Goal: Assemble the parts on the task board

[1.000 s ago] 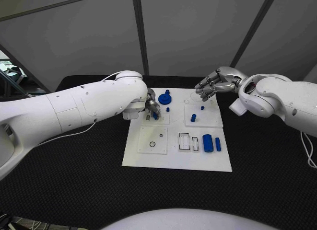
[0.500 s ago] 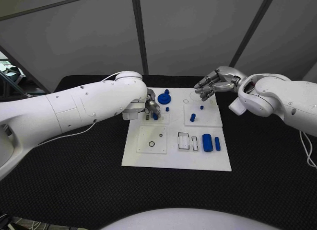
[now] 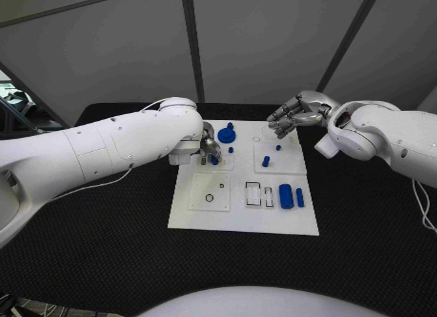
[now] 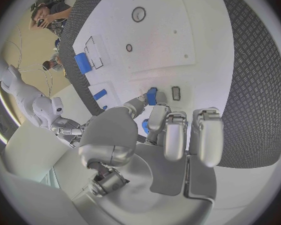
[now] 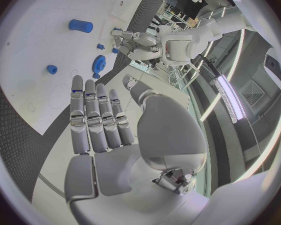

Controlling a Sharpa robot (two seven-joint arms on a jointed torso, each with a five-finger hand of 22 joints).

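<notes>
A small blue rectangular part [image 4: 152, 96] is pinched upright at the left robot hand [image 3: 209, 150] fingertips, low over the white task board [image 3: 218, 214] on the black table [image 3: 104, 251], apparently to seat it. The right robot hand [image 3: 293, 117] hovers beyond, holding nothing, fingers loosely curled.

Right hand [image 5: 106, 135] (empty) above task board [image 5: 34, 50]

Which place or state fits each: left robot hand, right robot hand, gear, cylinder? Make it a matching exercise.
Things:
1. left robot hand
2. right robot hand
3. gear
4. cylinder

Matches:
A. lies near the board's right edge
B. holds nothing, above the board's far right corner
C. pinches a small blue part
D. sits at the board's far edge

Pairs: 1-C, 2-B, 3-D, 4-A
</notes>
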